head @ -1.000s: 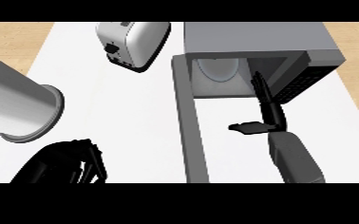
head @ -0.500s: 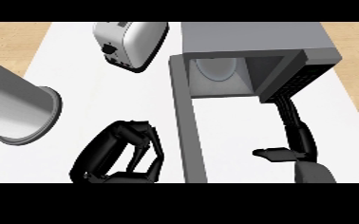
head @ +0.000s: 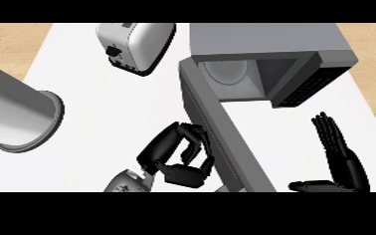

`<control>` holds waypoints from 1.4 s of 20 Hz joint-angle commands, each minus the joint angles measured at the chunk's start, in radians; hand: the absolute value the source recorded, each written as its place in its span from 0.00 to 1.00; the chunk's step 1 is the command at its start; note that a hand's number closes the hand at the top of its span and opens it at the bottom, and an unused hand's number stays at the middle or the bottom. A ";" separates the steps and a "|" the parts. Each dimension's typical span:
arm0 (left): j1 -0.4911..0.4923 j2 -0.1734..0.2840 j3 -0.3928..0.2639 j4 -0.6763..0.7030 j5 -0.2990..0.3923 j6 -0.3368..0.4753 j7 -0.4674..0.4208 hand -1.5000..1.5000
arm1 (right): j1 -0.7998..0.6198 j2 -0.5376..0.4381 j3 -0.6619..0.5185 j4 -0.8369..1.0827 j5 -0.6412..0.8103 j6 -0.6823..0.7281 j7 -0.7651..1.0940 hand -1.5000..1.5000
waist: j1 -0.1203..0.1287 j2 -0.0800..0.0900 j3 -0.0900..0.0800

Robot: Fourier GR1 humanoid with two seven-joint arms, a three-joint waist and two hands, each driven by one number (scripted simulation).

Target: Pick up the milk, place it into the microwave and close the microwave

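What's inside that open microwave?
Inside the microwave only a round pale turntable and grey walls show. No milk is visible there. The open door hides the left corner of the cavity's front, and its right part lies in shadow.

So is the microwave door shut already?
No, the microwave door stands swung open toward the viewer, with the left hand against its outer side.

We see grey microwave [head: 264, 40], silver toaster [head: 136, 42] above our black left hand [head: 176, 154], white counter [head: 95, 109], black right hand [head: 337, 159].
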 commanded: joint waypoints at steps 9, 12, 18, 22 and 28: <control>-0.250 -0.002 -0.277 0.465 0.224 0.468 -0.310 1.00 | 0.140 -0.043 0.023 -0.377 -0.204 0.189 0.139 0.00 | -0.046 0.014 -0.002; -0.284 -0.002 -0.351 0.503 0.323 0.519 -0.308 1.00 | 0.169 -0.083 0.011 -0.476 -0.260 0.223 0.209 0.00 | -0.059 0.014 -0.002; -0.401 -0.002 -0.406 0.577 0.486 0.534 -0.330 1.00 | 0.173 -0.074 0.046 -0.589 -0.298 0.219 0.285 0.00 | -0.090 0.024 -0.003; -0.444 -0.002 -0.416 0.538 0.572 0.588 -0.361 1.00 | 0.182 -0.099 0.054 -0.621 -0.333 0.253 0.318 0.00 | -0.132 0.030 -0.005; -0.503 -0.002 -0.395 0.535 0.680 0.709 -0.396 1.00 | 0.110 -0.146 0.052 -0.683 -0.366 0.253 0.396 0.00 | -0.153 0.038 -0.007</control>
